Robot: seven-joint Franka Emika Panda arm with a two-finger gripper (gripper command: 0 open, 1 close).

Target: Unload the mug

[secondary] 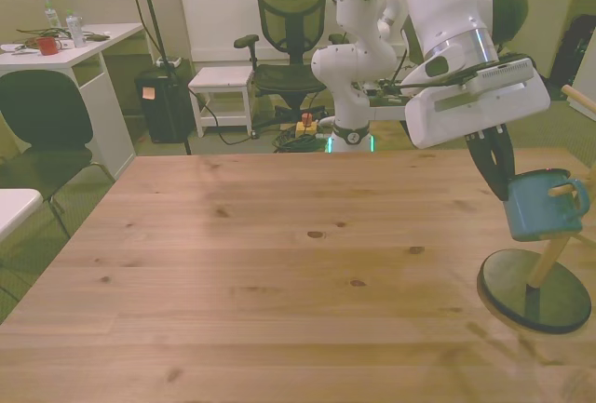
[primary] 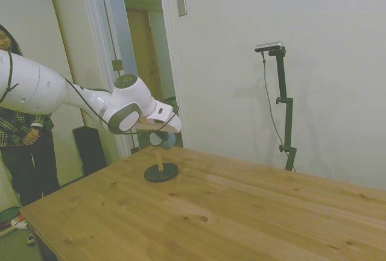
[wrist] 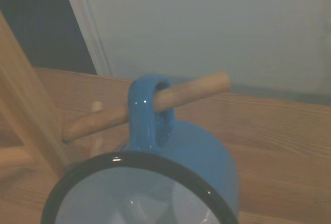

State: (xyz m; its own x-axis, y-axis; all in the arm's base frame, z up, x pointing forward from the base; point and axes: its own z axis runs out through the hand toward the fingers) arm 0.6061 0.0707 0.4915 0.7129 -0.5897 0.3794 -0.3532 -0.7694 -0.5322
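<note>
Blue mug (secondary: 545, 206), dark-rimmed with pale inside, hanging by its handle (wrist: 147, 111) on a wooden peg (wrist: 155, 102) of the mug stand (secondary: 534, 287); in the wrist view the peg passes through the handle loop and the mug's mouth faces the camera. Stand: slanted wooden post on a round black base, set on the wooden bench (secondary: 279, 273) near its edge at the front view's right; in the side view the stand (primary: 160, 169) sits at the bench's far-left corner with the mug (primary: 163, 138) above the base. Hand (secondary: 494, 166): white Franka wrist block with dark fingers pointing down, fingertips at the mug's rim on the side toward the front view's left; the fingers appear close together at the rim, but whether they grip it cannot be told. Background, side view: person (primary: 18, 134) in a plaid shirt standing beside the doorway. Background, front view: black mesh office chair (secondary: 291, 21), white desk (secondary: 79, 59) with small items
</note>
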